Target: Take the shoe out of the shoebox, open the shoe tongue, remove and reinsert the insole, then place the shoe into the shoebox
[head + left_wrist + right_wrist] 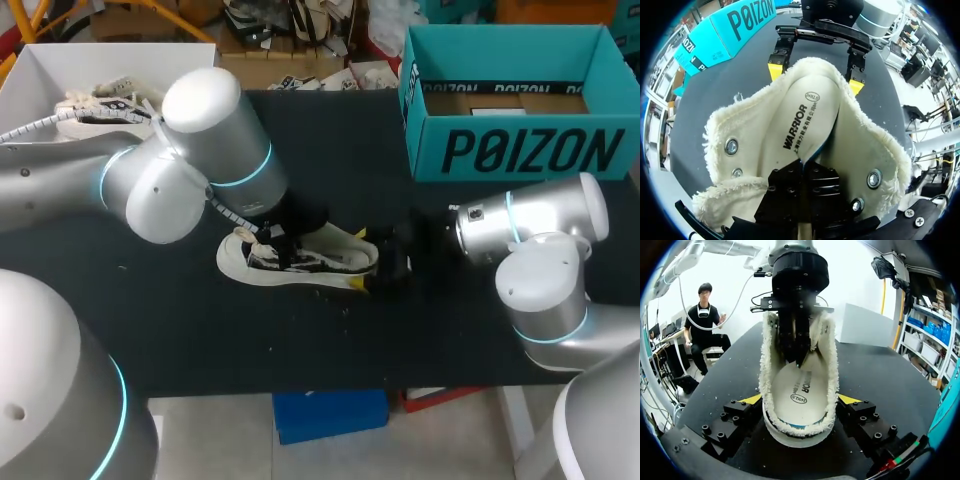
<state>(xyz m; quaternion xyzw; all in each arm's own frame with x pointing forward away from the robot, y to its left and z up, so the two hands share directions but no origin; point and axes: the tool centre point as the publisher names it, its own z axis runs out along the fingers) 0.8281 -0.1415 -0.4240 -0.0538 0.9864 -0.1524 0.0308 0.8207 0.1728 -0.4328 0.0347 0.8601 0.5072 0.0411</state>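
Shoe [300, 262] sits on the table [180, 330], out of the shoebox [520, 150], which stands well apart from both grippers. Right gripper [800, 400] clamps one end of the shoe, yellow tips touching both its sides. Left gripper [802, 167] reaches down into the shoe's opening, fingers pinched together on the edge of the insole [801, 122]. The insole runs ahead of them toward the right gripper's tips.

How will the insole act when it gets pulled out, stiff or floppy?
Probably floppy: the insole looks thin and bends inside the shoe. Likely light for its size. It may catch on the fuzzy walls rather than slide freely.
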